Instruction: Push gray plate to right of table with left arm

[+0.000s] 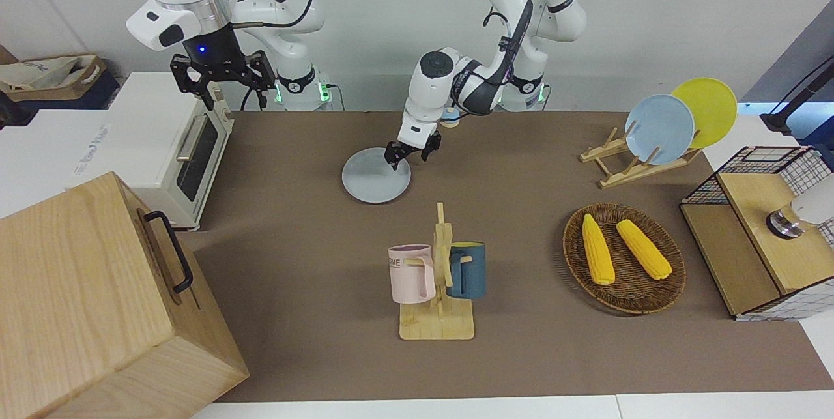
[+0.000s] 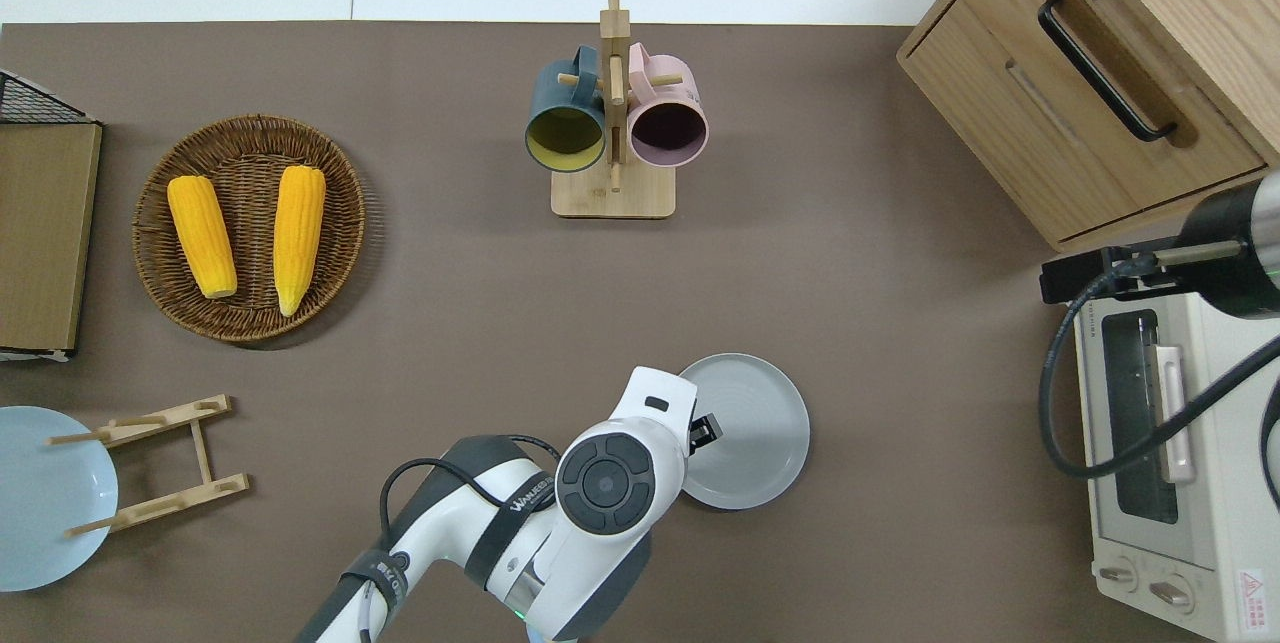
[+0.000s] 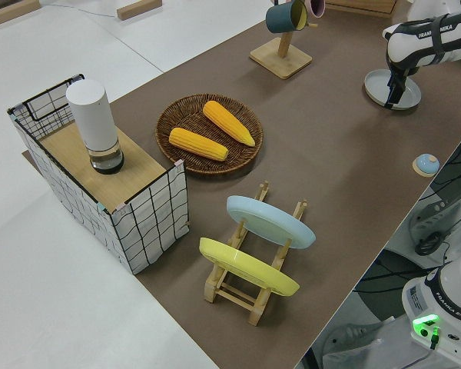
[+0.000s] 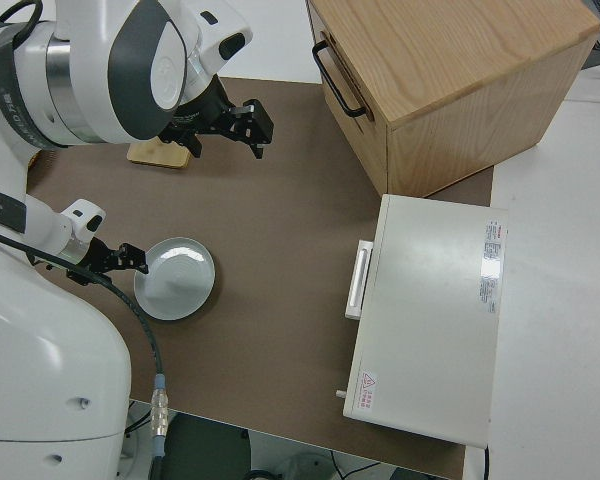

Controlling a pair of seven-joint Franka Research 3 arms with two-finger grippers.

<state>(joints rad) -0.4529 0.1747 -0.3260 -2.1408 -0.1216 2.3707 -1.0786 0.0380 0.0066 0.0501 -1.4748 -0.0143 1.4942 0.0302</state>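
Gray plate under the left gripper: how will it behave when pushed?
The gray plate lies flat on the matte brown table, so it will probably slide rather than tip or roll. It looks rigid. The left gripper sits off-centre near the rim, so the plate may rotate as it moves.

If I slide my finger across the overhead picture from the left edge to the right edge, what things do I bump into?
light-blue plate → corn basket → mug rack → gray plate → wooden drawer box → toaster oven
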